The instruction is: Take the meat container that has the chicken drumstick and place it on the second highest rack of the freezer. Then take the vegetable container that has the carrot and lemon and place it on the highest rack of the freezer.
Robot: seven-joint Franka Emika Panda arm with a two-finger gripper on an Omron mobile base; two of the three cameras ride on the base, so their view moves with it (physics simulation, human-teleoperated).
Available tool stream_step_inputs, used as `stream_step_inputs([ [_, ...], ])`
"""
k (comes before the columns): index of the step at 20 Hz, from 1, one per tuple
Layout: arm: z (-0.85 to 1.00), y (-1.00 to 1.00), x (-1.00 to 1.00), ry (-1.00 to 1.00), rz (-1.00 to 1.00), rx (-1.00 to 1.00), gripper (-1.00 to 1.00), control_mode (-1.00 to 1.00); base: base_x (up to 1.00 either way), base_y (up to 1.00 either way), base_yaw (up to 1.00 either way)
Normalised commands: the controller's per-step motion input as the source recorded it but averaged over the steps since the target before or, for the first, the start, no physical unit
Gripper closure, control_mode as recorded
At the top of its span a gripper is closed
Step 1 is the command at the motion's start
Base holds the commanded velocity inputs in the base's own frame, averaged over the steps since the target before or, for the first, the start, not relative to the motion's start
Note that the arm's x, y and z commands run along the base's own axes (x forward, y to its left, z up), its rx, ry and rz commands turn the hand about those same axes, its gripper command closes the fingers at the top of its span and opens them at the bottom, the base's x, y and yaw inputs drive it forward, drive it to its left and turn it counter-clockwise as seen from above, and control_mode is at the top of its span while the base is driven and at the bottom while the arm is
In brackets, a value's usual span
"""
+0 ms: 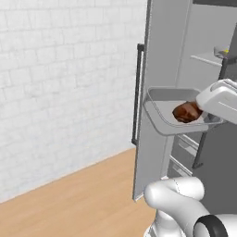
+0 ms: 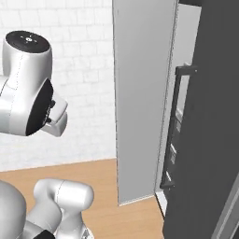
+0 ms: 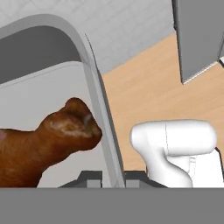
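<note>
In the left base view, a shallow grey plastic tray with rounded corners hung in the air, clear of the floor, in front of the tall grey freezer cabinet. A small glossy reddish-brown chicken drumstick lay inside it, toward the right end. The white arm's forearm reached in from the right edge and covered that end of the tray. The freezer's open grey door stood edge-on just behind and left of the tray, with a long dark bar handle down its outer face. Deeper inside, a white shelf carried a small yellow thing, too small to name with certainty. A white brick wall and a light wooden floor lay to the left.

In the right base view, the open door's flat grey face stood upright in the middle, between the arm's large white joint at the left and the freezer's interior. A second dark door with its own dark bar handle closed off the right side.

In the hand view, the tool had its two dark tips drawn close together, one on each side of the tray's thin grey rim, clamped on it. The drumstick rested on the tray floor just left of that rim, with the wooden floor far below on the right.
</note>
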Motion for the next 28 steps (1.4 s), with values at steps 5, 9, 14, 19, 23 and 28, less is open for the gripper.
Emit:
stream_step_inputs([
  [5, 0.00, 0.00, 0.00, 0.00, 0.00, 0.00, 1.00, 1.00, 0.15, 0.36, -0.47],
  [9, 0.00, 0.00, 0.00, 0.00, 0.00, 0.00, 1.00, 1.00, 0.10, 0.38, -0.49],
  [14, 0.00, 0.00, 0.00, 0.00, 0.00, 0.00, 1.00, 1.00, 0.19, 0.36, -0.57],
  [19, 0.00, 0.00, 0.00, 0.00, 0.00, 0.00, 1.00, 1.00, 0.33, 0.26, -0.59],
  [23, 0.00, 0.00, 0.00, 0.00, 0.00, 0.00, 1.00, 1.00, 0.41, 0.35, -0.56],
  [28, 0.00, 0.00, 0.00, 0.00, 0.00, 0.00, 1.00, 1.00, 0.52, 0.63, -0.45],
])
